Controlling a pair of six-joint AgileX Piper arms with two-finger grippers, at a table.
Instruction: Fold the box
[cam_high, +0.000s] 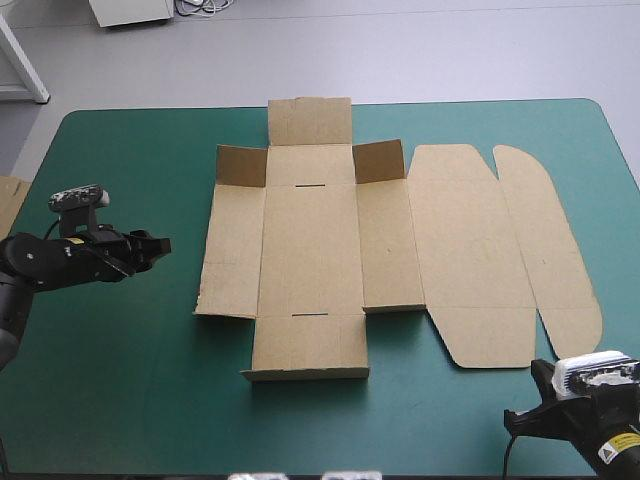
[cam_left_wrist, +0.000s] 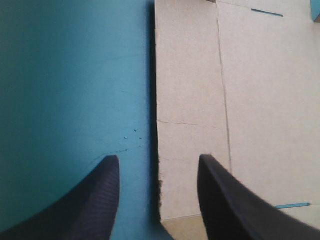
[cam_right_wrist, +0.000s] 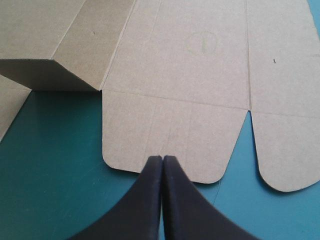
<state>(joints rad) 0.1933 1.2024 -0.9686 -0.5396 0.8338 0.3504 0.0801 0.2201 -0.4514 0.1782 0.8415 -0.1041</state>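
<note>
I have the box (cam_high: 310, 250) lying unfolded on the teal-green table (cam_high: 120, 380), a flat brown sheet spread from the middle toward the right edge. Its far tab (cam_high: 310, 120) reaches the table's far edge. Two small corner flaps (cam_high: 242, 165) beside that tab stand up; the rest looks flat, with the long lid panels (cam_high: 470, 250) stretched out on the right side.

My left gripper (cam_high: 160, 245) sits near the table's left edge, a little apart from the sheet's left side. In its wrist view the black fingers (cam_left_wrist: 100, 200) stand wide apart with nothing between them, and the sheet's left border runs ahead of the left gripper (cam_left_wrist: 158, 157), one finger lined up over bare cover, the other over board.

My right gripper (cam_high: 512, 420) is at the near right corner of the table. Its fingers (cam_right_wrist: 150, 200) are pressed together in a pointed arch, gripping nothing, aimed at the rounded end flap of the lid just ahead.

A scrap of more board (cam_high: 10, 200) shows at the table's left edge.
</note>
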